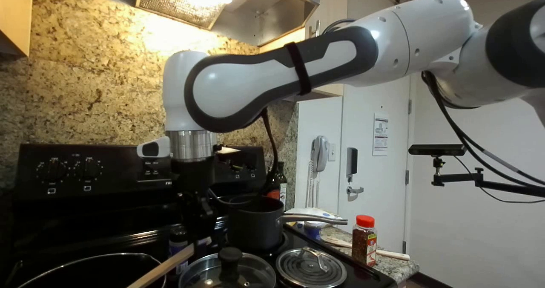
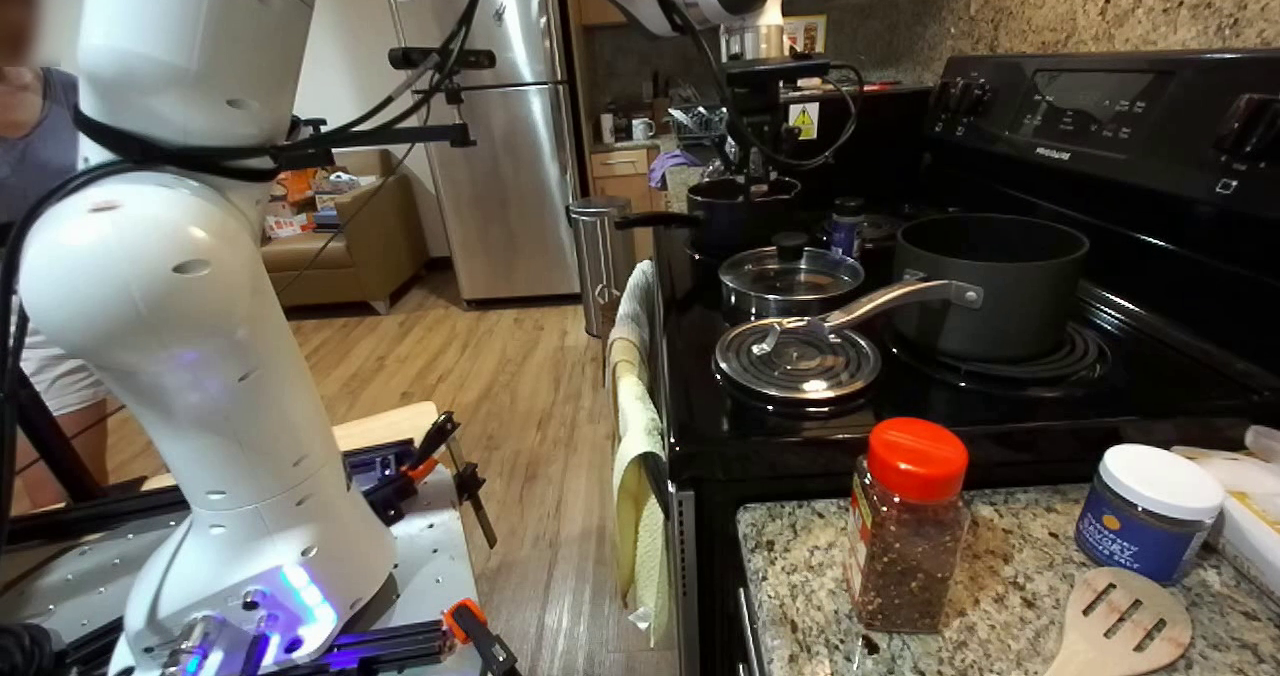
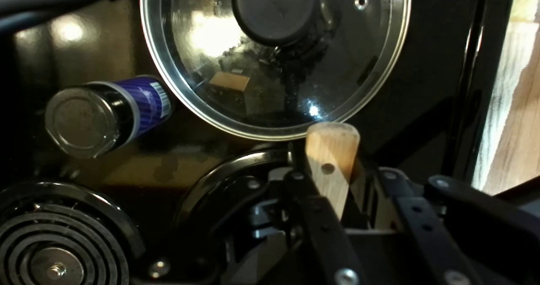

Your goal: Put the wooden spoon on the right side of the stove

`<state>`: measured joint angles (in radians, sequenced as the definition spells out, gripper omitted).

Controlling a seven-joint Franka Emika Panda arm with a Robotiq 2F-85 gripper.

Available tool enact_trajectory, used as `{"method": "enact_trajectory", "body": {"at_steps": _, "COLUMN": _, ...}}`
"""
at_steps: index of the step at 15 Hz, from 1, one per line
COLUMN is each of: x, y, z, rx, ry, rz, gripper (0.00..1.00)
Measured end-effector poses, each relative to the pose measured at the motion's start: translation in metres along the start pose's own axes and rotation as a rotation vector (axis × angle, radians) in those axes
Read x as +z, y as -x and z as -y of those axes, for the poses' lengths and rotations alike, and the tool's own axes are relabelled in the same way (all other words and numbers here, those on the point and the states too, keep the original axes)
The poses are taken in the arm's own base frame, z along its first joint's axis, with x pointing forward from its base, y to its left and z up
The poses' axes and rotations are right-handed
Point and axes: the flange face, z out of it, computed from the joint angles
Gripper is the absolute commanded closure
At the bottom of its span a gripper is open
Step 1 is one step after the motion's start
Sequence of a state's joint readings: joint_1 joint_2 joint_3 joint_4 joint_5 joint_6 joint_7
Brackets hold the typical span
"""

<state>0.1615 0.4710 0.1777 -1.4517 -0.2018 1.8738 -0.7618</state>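
The wooden spoon shows its tan handle (image 1: 168,266), sloping up out of a dark pan (image 1: 98,275) in an exterior view. In the wrist view the handle end (image 3: 331,158) stands between my fingers. My gripper (image 3: 341,173) is closed on the handle. The handle lies against both fingers. The gripper points down over the stove in both exterior views (image 1: 198,226) (image 2: 745,168). The spoon's lower part is hidden. The black stove has a back control panel (image 1: 106,168), also seen from the side (image 2: 1070,116).
A glass lid with a black knob (image 3: 274,87) and a purple-labelled jar (image 3: 143,97) stand beside the gripper. A black pot (image 2: 990,286) with a long handle stands on a burner. A red-capped spice jar (image 2: 910,536) and a slotted wooden spatula (image 2: 1125,621) are on the counter.
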Motion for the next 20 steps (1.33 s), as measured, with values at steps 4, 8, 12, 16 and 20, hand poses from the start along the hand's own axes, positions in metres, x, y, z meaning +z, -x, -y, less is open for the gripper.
{"method": "enact_trajectory", "body": {"at_steps": 4, "x": -0.017, "y": 0.005, "z": 0.003, "rx": 0.002, "ry": 0.008, "rz": 0.005, "gripper": 0.93}}
{"method": "enact_trajectory", "body": {"at_steps": 8, "x": -0.063, "y": 0.022, "z": 0.014, "rx": 0.011, "ry": 0.033, "rz": 0.009, "gripper": 0.93}}
{"method": "enact_trajectory", "body": {"at_steps": 12, "x": -0.097, "y": 0.051, "z": 0.027, "rx": 0.047, "ry": 0.056, "rz": 0.017, "gripper": 0.93}}
{"method": "enact_trajectory", "body": {"at_steps": 16, "x": -0.108, "y": 0.112, "z": 0.035, "rx": 0.139, "ry": 0.047, "rz": 0.025, "gripper": 0.93}}
{"method": "enact_trajectory", "body": {"at_steps": 20, "x": -0.104, "y": 0.208, "z": 0.039, "rx": 0.324, "ry": 0.004, "rz": -0.045, "gripper": 0.93}}
